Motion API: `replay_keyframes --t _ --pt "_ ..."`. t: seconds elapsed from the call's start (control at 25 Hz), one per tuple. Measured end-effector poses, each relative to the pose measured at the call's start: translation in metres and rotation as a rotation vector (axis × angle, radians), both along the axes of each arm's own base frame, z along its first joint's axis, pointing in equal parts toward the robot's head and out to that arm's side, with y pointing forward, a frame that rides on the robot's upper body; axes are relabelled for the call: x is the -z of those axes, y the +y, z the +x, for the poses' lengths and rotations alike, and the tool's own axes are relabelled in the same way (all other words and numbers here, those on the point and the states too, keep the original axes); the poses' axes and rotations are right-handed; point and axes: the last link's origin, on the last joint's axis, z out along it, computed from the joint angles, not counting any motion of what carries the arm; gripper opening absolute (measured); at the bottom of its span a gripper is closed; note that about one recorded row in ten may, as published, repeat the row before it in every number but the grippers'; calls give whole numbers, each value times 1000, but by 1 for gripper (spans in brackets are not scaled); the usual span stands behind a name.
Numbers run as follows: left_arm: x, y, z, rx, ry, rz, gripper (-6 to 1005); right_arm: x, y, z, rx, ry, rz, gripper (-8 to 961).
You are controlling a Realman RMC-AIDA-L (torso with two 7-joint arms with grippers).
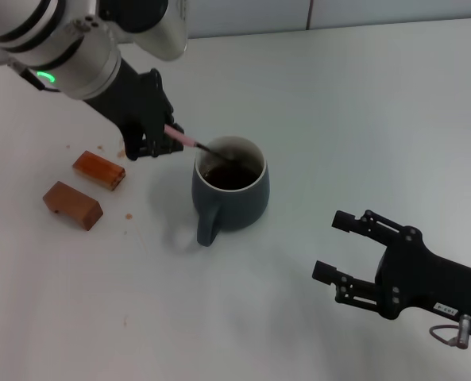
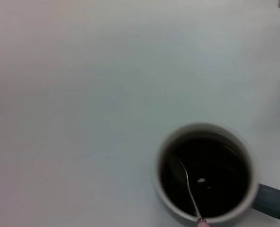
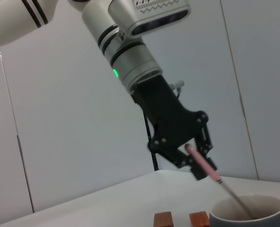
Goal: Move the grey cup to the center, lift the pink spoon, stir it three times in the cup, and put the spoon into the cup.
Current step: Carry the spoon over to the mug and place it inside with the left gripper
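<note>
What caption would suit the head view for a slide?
Left gripper holds the pink spoon tilted into the grey cup; right gripper waits open.

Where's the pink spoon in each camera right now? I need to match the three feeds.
Head view: pink spoon slants from the left claw into the grey cup, left of center.
Left wrist view: its silver stem crosses the dark liquid near the lower edge.
Right wrist view: the pink handle sits in the left claw, lower right, above the cup.
Shared landmark: the grey cup's white rim.
</note>
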Motion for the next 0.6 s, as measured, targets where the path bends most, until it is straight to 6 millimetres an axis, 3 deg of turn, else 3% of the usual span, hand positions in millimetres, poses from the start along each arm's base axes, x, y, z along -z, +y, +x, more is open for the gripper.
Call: replay_keyframes --t 0.36,0.6 --pt "8 -6 11 24 -48 -48 142 0 1 -1 -4 -1 1 815" --pt "8 -14 4 0 -13 -97 146 -1 3 -1 -9 -4 3 815"
